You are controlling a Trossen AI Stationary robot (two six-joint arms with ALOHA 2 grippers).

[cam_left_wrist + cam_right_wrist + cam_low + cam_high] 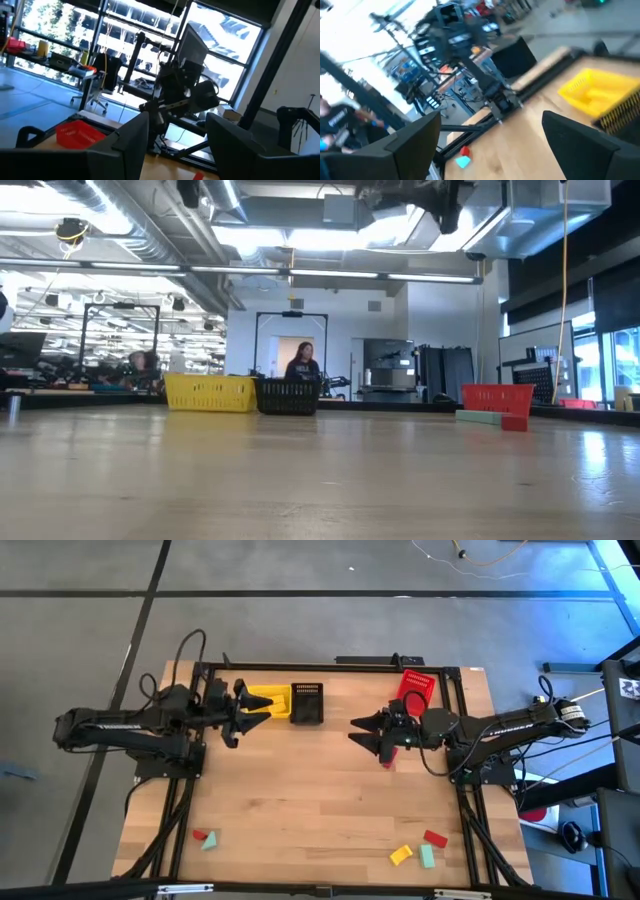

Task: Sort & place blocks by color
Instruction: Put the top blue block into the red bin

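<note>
At the far edge of the wooden surface (320,790) stand three slotted baskets: a yellow basket (270,700) and a black basket (306,703) touching side by side toward the left, and a red basket (417,688) toward the right. The left pincer (262,707) hangs above the surface right at the yellow basket, its fingers (131,142) parted with a clear gap between them and nothing in that gap. The right pincer (360,731) is raised in front of the red basket, pointing toward the middle of the surface, its fingers (415,142) spread wide and holding nothing.

The blocks lie mostly along the near edge. Near the left corner a red block (199,835) and a pale teal block (210,842) touch or nearly touch. Near the right corner sit a yellow block (401,855), a second teal block (427,856) just beside it and a second red block (435,838) just behind them. Under the right arm, in front of the red basket, a further red block (388,762) shows on the surface; the level view has a pale green bar (480,416) and a red piece (514,423) lying just before that basket.

Beyond the surface, in the room, a person (302,363) shows behind the black basket
</note>
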